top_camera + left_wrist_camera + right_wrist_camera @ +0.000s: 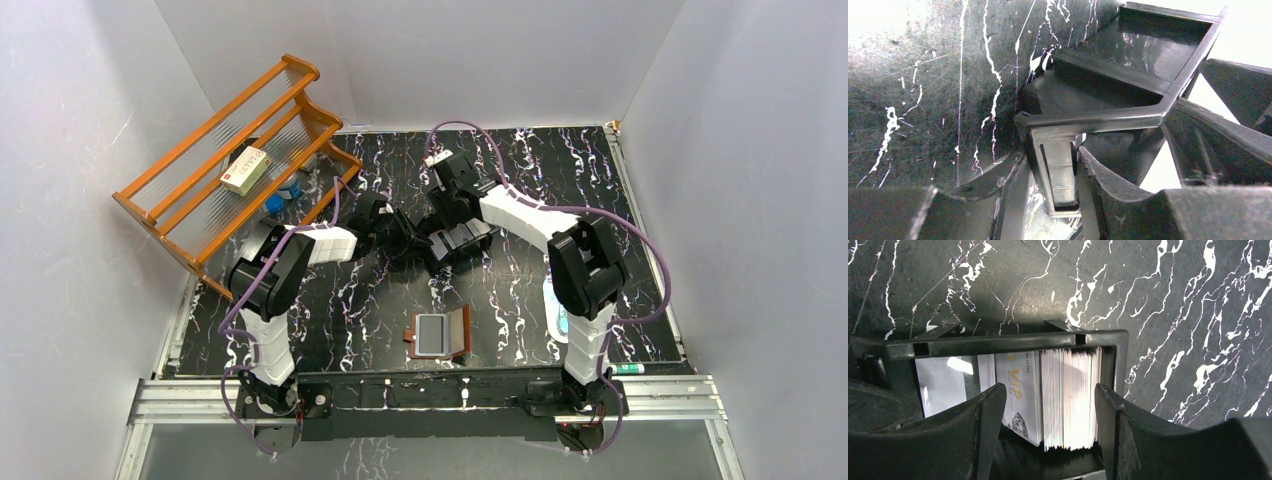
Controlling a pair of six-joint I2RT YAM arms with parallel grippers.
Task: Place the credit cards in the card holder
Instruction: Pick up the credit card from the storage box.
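Observation:
The card holder [440,333] lies open near the front middle of the table, brown, with a grey card [434,334] in its sleeve. A stack of credit cards [1068,395] stands on edge in a black tray [998,342], with a white card with gold "VIP" lettering [1020,390] at its left side. My right gripper [1048,410] is open, its jaws either side of the stack inside the tray. My left gripper [1058,165] is shut on a wall bar of the black tray [1128,50]. In the top view both grippers [415,243] [452,222] meet at the tray [468,240].
An orange wooden rack [240,160] stands at the back left with a white packet [245,168] on it and a blue object [290,190] under it. A white-and-blue packet [560,320] lies by the right arm. White walls enclose the table.

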